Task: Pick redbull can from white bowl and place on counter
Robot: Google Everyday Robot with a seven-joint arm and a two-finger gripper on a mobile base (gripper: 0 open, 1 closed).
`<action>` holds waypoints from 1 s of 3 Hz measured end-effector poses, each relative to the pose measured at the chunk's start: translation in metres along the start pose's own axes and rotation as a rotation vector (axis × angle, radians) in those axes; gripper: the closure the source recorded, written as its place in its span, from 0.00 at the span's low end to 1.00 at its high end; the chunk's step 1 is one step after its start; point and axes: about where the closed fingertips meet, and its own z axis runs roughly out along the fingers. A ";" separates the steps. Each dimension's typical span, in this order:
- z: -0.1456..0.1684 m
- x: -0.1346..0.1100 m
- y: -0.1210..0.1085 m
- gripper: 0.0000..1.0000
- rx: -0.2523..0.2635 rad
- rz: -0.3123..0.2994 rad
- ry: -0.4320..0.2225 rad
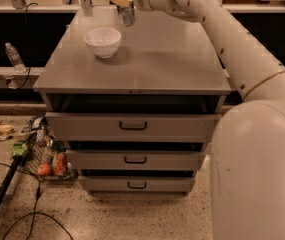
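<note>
Tool (123,1) pinched the slim silver-grey metal can (127,16) upright above the broad grey desk (157,59), just beyond the empty small round white bowl (102,41).

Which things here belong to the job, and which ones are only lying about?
Job:
- can, held by the gripper over the back of the counter
- bowl, on the counter

Lying about:
- bottle, left of the counter
- basket, on the floor
</note>
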 end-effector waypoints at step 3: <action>-0.097 0.047 -0.025 1.00 0.202 0.069 0.076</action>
